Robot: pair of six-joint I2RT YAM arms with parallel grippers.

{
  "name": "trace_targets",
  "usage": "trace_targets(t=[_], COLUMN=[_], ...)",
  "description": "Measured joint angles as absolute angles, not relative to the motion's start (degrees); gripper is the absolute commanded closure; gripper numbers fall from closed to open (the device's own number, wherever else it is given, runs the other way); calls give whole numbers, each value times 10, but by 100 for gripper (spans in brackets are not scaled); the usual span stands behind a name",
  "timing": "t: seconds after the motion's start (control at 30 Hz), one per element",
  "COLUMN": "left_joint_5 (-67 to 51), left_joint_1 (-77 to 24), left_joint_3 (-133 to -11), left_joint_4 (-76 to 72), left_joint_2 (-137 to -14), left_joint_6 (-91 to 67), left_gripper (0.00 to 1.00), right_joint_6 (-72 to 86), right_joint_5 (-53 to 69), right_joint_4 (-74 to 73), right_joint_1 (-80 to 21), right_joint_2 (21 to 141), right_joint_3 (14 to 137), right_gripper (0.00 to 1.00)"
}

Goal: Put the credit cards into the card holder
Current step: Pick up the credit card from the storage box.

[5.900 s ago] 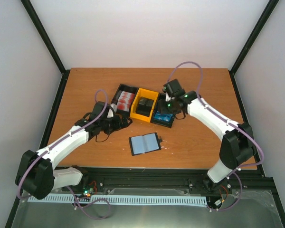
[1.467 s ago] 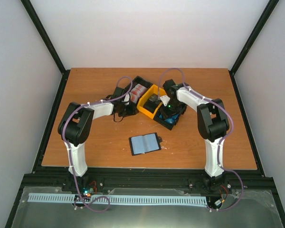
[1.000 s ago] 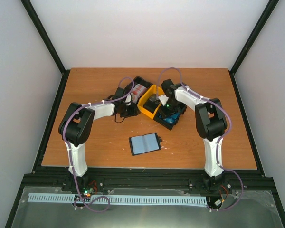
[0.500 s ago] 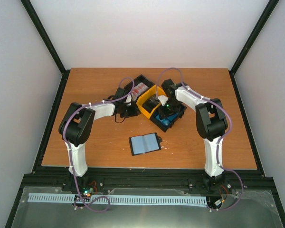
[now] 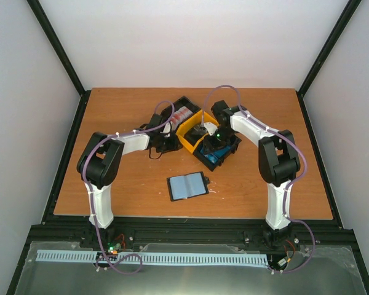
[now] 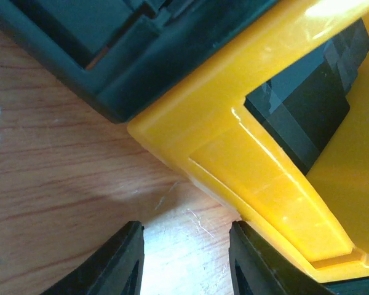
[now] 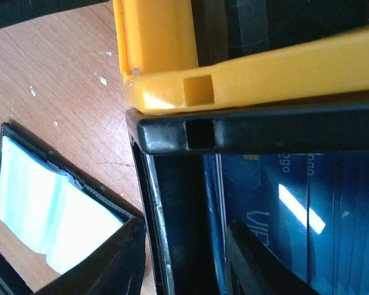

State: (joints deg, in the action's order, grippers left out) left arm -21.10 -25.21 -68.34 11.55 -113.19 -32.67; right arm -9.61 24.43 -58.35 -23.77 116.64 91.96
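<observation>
Card holder (image 5: 187, 186), flat black wallet, lying open, pale grey-blue pockets up

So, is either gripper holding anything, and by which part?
Left gripper: nothing. Right gripper straddles the black plastic bin's wall; whether it grips cannot be told.

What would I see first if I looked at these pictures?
Probably the bright yellow bin at the far middle of the table, joined between two black bins, with both white arms bent toward it. After that, the shiny blue cards in one of those black bins, and the open card holder lying alone nearer the front.
</observation>
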Motion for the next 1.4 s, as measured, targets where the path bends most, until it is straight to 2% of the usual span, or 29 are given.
trace_targets(t=[0.33, 0.57, 0.67, 0.8, 1.07, 1.2, 1.4], left_joint_5=[-211, -211, -211, -211, -211, -211, -211], left_joint_1=[-252, -252, -252, -253, -253, -253, -253], left_joint_3=[-684, -684, -684, -684, -684, -684, -684], left_joint_4=[116, 116, 116, 116, 116, 116, 116], left_joint_2=[-1132, -1132, -1132, -1132, -1132, -1132, -1132], left_joint_6=[-327, -327, -326, -326, -326, -326, -326], left_gripper=[59, 59, 59, 60, 60, 60, 60], right_joint_6=[-100, -102, -106, -111, -111, -112, -110], right_joint_5=[260, 265, 279, 301, 304, 296, 267], right_joint_4=[-581, -583, -587, -590, -607, -605, -602], right_joint_1=[-234, -233, -233, -235, -237, -238, -243], right_joint_2=[1164, 1163, 1162, 1159, 1164, 1164, 1167], right_joint_3=[908, 906, 906, 900, 886, 886, 890], right_gripper=[58, 74, 65, 59, 55, 64, 89])
